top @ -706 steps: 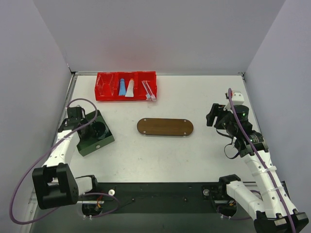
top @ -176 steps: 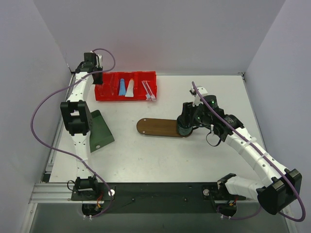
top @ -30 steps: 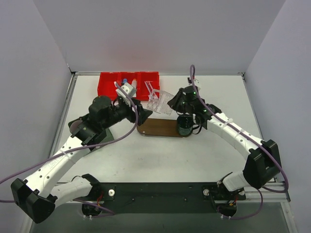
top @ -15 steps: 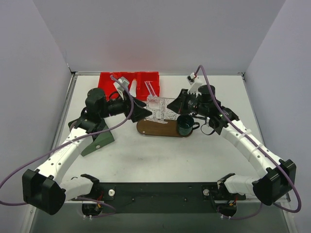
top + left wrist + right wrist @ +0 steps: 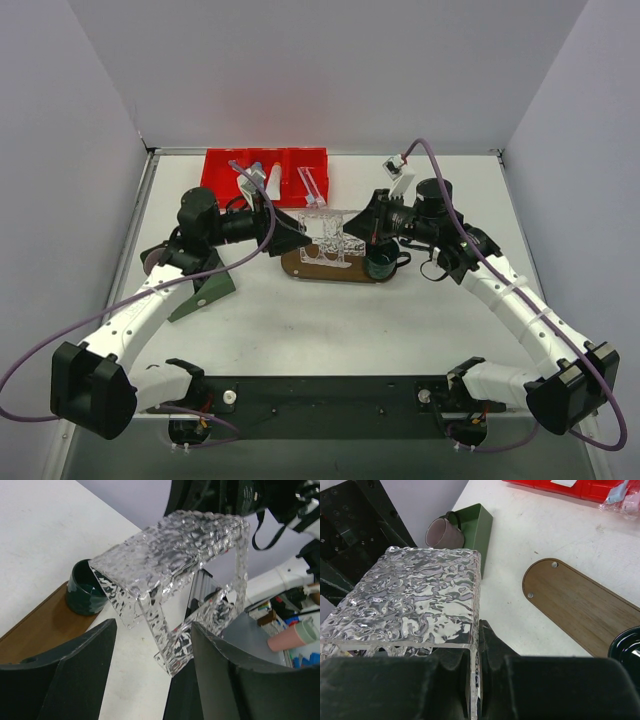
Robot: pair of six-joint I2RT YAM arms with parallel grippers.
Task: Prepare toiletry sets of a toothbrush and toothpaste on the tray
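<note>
a white table [image 5: 300,330] is enclosed by plain pale grey walls on three sides. at its far edge a red bin [image 5: 218,172] is set, and in it the white toothpaste tube [image 5: 273,177] and the two pale toothbrushes [image 5: 310,186] are seen; the blue tube is mostly hidden behind the left wrist. none of these is laid on the tray [image 5: 580,605], which is placed flat near the middle of the table, and a dark green cup [image 5: 380,266] is stood on its right end. a clear textured holder [image 5: 325,235] is held in the air over the left half of the tray. one thin wall of it is pinched by the right gripper [image 5: 352,222], whose fingers are clenched on it. the left gripper [image 5: 298,240] is brought up from the other side with its fingers spread wide, and a lower corner of the holder is seen between them; whether it is touched by them cannot be told. a dark green box [image 5: 205,290] is placed at the left of the table, and a dull pink mug [image 5: 444,532] is seen in it.
</note>
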